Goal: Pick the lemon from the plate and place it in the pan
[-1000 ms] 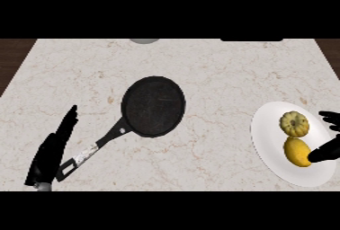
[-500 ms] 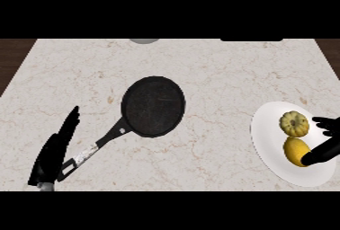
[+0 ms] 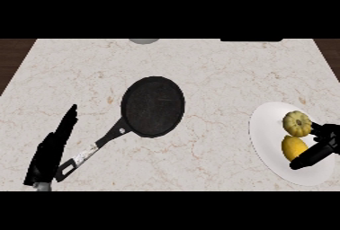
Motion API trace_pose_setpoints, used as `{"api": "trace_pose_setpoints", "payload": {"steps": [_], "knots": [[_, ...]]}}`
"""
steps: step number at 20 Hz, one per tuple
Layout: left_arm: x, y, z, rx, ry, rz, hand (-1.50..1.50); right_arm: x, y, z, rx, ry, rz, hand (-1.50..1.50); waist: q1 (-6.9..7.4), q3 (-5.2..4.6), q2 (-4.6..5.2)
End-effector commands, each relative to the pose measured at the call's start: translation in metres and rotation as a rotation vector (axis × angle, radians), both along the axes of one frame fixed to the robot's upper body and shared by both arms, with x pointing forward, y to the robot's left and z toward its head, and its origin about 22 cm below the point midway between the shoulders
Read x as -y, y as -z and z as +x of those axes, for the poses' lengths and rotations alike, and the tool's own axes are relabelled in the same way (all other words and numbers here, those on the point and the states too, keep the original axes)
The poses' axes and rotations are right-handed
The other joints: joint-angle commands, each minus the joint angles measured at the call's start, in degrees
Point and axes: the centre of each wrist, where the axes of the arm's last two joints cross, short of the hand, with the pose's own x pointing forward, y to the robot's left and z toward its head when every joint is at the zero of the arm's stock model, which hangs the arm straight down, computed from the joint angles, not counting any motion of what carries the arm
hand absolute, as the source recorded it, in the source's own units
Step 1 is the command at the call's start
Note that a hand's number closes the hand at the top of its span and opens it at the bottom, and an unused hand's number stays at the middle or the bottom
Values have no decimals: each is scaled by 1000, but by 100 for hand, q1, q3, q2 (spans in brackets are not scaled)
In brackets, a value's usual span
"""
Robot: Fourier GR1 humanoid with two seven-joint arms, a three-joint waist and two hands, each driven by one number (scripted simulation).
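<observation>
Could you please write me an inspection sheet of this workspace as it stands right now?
Surface: pale marbled counter, dark strips at both far corners.
Job's things: lemon lies on the white plate at the right; black pan sits mid-counter, nothing in it, handle pointing toward the near left.
Clutter: a ribbed pale-yellow gourd shares the plate, just beyond the lemon.
Hands: right hand is at the lemon, fingers either side, lemon not lifted; left hand rests open beside the pan's handle.
Cables: nothing seen.
Surroundings: a grey round thing and a dark object cut off at the far edge.
</observation>
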Motion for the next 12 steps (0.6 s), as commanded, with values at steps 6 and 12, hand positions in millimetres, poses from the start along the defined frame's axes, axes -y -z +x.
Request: {"api": "trace_pose_setpoints", "payload": {"steps": [6,12], "knots": [[8,2,1,-2,0,10,0,-4,7,4,-33,39,-4,-150,0,19,11],[-10,2,-21,5,17,9,0,-14,29,11,36,76,47,150,46,20,13]]}}
